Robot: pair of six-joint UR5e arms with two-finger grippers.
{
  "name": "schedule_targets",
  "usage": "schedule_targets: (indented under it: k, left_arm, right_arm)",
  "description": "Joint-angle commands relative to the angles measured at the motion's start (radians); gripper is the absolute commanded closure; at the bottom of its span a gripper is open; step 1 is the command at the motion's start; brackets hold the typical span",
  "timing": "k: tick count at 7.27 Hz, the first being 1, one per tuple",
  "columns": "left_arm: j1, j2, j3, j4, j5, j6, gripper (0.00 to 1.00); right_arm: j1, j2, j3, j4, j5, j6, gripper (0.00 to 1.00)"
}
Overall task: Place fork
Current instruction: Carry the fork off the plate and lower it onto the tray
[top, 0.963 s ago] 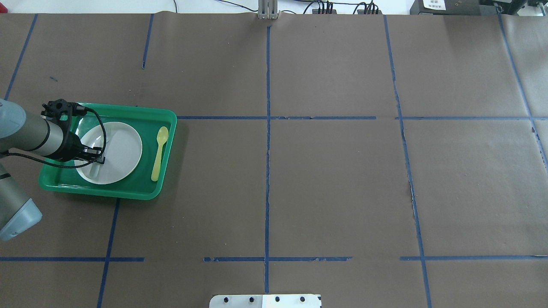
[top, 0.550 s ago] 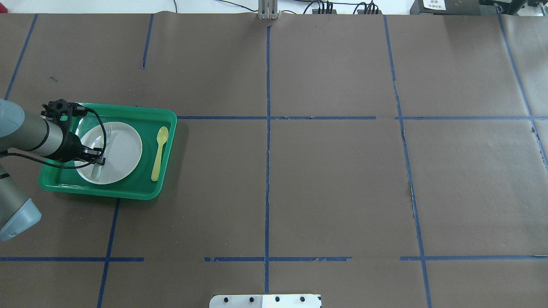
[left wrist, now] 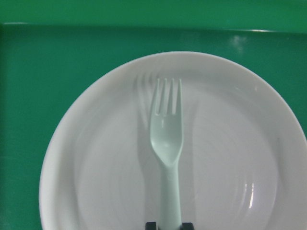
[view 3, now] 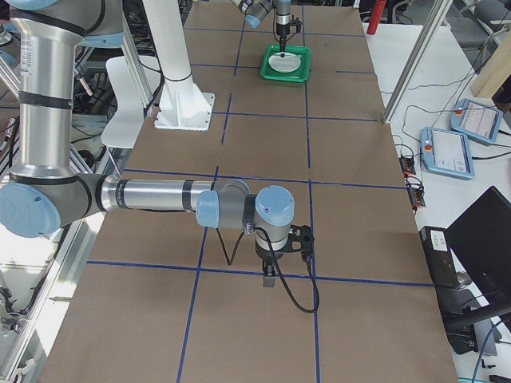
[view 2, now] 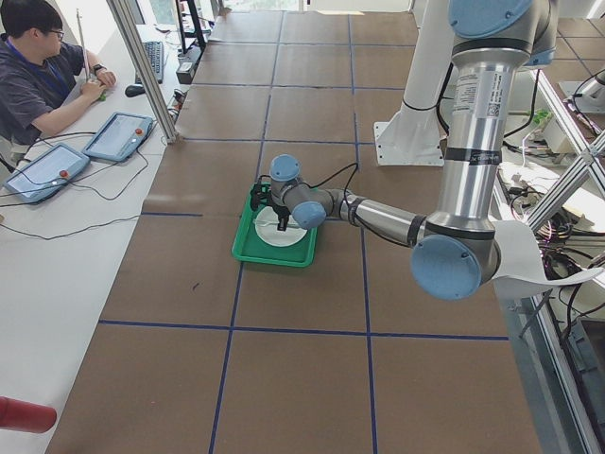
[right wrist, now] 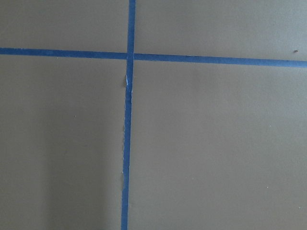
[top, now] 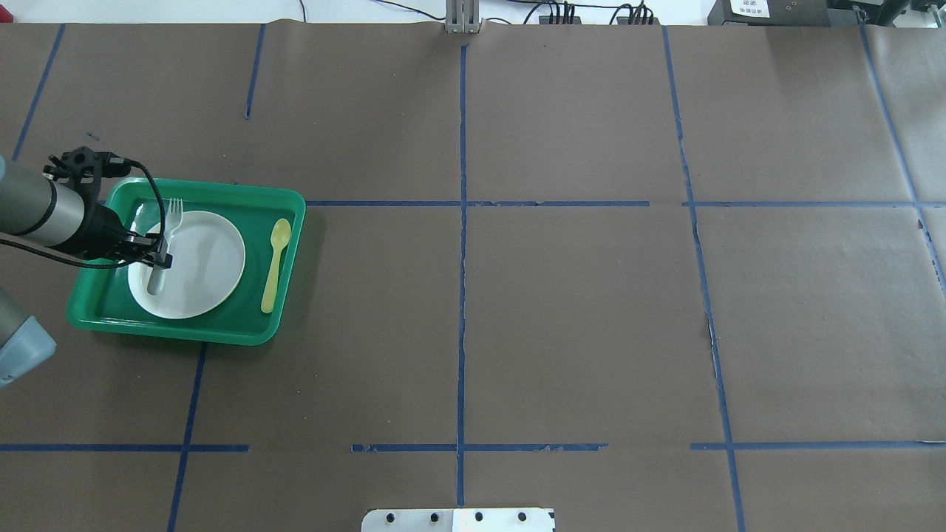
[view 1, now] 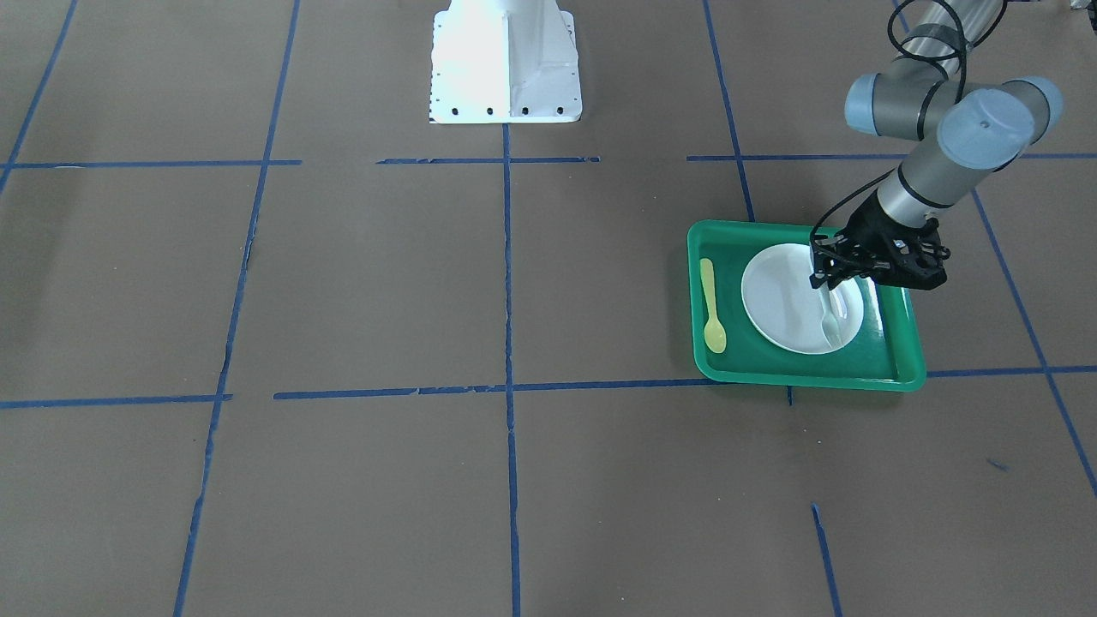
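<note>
My left pincer (top: 158, 259) is clamped on the handle end of the fork (left wrist: 166, 143), its jaws closed down to the width of that thin white handle. The fork sticks straight out ahead of the pincer, tines leading. On the wrist camera the fork lies over the white plate (top: 211, 266), with its shadow falling on the plate just to one side of it, so I read it as held slightly above the plate rather than lying on it. From overhead the tines seem to reach past the plate's far rim, but I cannot say for certain.

The plate sits directly below the pincer, inside the green tray (top: 255, 198). A yellow-green spoon (top: 275, 262) lies in the same tray beyond the plate from the pincer, apart from the plate and roughly parallel to the fork.

My right pincer (view 3: 270, 278) hangs well away from all this, pointing down at the brown bench (top: 576, 310) near a crossing of blue tape lines. Its fingers do not show on its own camera, so I cannot tell how far open it is.
</note>
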Motion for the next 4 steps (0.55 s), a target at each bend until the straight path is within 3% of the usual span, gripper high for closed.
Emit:
schedule_targets:
  k: [1,4]
  left_arm:
    - [-0.071,0.012,0.007,-0.001,-0.013,0.008,1.00]
    - [-0.074,0.080,0.014,-0.015,-0.002,0.081,1.00]
  right_arm:
    - [0.000,0.000,0.000,0.000,0.000,0.000,0.00]
    - [0.000,0.000,0.000,0.000,0.000,0.000,0.00]
